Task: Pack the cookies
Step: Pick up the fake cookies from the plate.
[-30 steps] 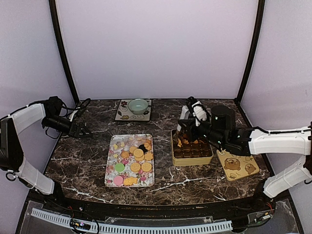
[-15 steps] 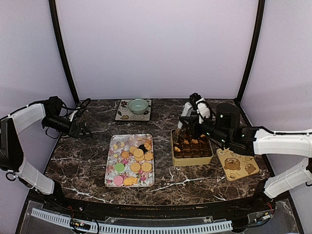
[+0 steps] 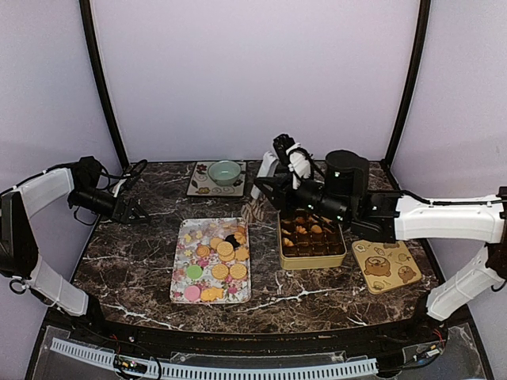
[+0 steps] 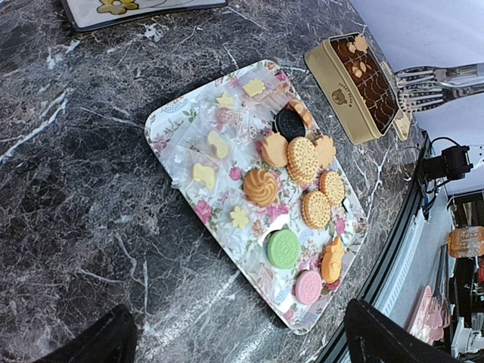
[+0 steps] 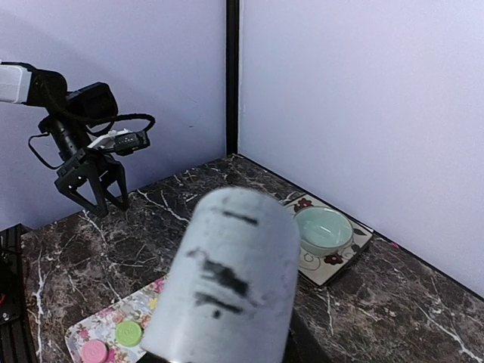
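The cookies lie on a floral tray left of centre: golden round ones, one dark, one green, one pink; the left wrist view shows them too. More cookies sit in the compartments of a gold tin. My right gripper hangs raised above the table behind and left of the tin, jaws closed on the white handle of a slotted metal utensil. The white handle blocks much of the gripper's wrist view. My left gripper is open and empty, low at the table's left, away from the tray.
The tin's lid with bear pictures lies right of the tin. A pale green bowl stands on a decorated tile at the back. Black frame posts rise at both back corners.
My right gripper has lifted from over the tin and swung left and back, now above the table between the tin and the bowl. The left arm has not moved.
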Controlling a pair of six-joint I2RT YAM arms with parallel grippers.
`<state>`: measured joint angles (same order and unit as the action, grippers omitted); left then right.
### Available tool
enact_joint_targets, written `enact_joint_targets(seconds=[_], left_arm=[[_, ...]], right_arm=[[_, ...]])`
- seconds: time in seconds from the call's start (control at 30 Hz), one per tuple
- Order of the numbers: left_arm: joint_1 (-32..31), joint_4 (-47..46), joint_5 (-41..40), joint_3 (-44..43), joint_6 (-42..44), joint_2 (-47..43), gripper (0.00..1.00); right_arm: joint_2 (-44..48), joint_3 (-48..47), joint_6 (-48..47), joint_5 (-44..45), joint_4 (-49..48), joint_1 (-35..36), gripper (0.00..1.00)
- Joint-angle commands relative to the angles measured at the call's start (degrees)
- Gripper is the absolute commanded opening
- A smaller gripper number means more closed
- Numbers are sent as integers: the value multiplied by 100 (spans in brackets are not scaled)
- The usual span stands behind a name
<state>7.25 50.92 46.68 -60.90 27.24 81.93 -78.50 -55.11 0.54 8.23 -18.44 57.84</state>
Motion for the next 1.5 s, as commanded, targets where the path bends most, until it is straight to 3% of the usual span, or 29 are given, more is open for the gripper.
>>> enact_joint_targets(seconds=[0.0,0.27,0.43,1.07,1.47], left_arm=[[33,108,46,-41,-46,-85,98],[40,168,-34,15,38,-160,98],[40,177,-50,34,92,-177,98],[40,171,2,33,88,-171,98],[40,164,-3,50,106,-178,98]], right_arm=[[-821,-770,-4,-354,-659,341,33],[-2800,-2376,-66,-545,-720,883,42],[-3341,-2749,-3,-583,-788,895,42],[-3946,-2932,13,-578,-808,855,41],[-3861,-2706,-178,-375,-876,825,38]])
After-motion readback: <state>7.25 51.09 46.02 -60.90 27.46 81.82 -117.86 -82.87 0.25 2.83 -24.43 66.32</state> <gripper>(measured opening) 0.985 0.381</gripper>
